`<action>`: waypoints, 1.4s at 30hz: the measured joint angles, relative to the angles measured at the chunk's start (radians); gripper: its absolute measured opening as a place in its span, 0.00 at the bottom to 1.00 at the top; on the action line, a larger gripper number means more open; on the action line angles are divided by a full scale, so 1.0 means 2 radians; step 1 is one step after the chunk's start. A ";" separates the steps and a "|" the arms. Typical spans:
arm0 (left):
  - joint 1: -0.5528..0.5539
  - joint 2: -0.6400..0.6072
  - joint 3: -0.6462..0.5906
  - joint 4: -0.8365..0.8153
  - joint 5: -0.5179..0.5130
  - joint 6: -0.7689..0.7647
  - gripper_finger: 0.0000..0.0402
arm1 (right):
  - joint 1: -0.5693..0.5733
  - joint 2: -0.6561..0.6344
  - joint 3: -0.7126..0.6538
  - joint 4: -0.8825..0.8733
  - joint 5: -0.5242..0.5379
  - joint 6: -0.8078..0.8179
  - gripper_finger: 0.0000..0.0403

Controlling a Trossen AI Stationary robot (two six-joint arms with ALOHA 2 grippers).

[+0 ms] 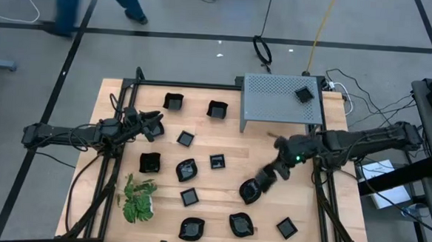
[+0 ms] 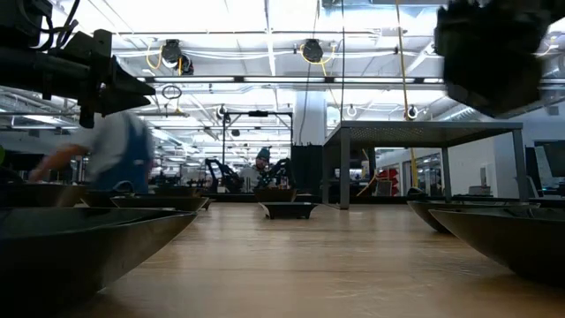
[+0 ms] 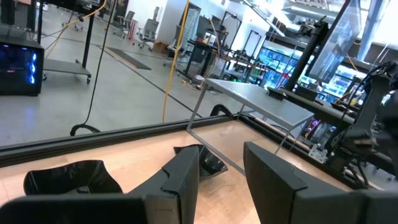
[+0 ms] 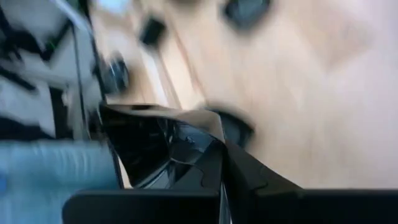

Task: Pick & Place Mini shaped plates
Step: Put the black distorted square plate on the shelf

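Mini shaped plates (image 1: 186,169) lie scattered over the wooden worktop (image 1: 230,140), and one more sits on top of the grey perforated box (image 1: 280,102) at the far edge. We see the right claw (image 1: 261,184) well above the right half of the worktop, clenched on the rim of a wavy-edged black plate (image 1: 250,190), which its wrist view shows tilted. We see the left claw (image 1: 156,124) hovering over the left side, fingers (image 3: 186,180) parted and gripping nothing. A green plant (image 1: 138,199) lies near the left front corner.
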 joint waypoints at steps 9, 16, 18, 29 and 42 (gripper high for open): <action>0.000 0.000 0.000 0.000 0.000 0.000 0.32 | -0.136 -0.011 0.062 0.058 0.049 -0.114 0.00; 0.000 0.000 0.000 0.000 0.000 0.000 0.32 | -0.291 0.020 0.132 -0.039 0.050 -0.174 0.00; 0.000 0.000 0.000 0.000 0.000 0.000 0.32 | -0.338 0.035 0.152 -0.078 0.051 -0.182 0.00; 0.000 0.000 0.000 0.000 0.000 0.000 0.32 | -0.492 0.124 0.223 -0.144 0.048 -0.241 0.00; 0.000 0.000 0.000 0.000 0.000 0.000 0.32 | -0.541 0.148 0.223 -0.157 0.047 -0.287 0.00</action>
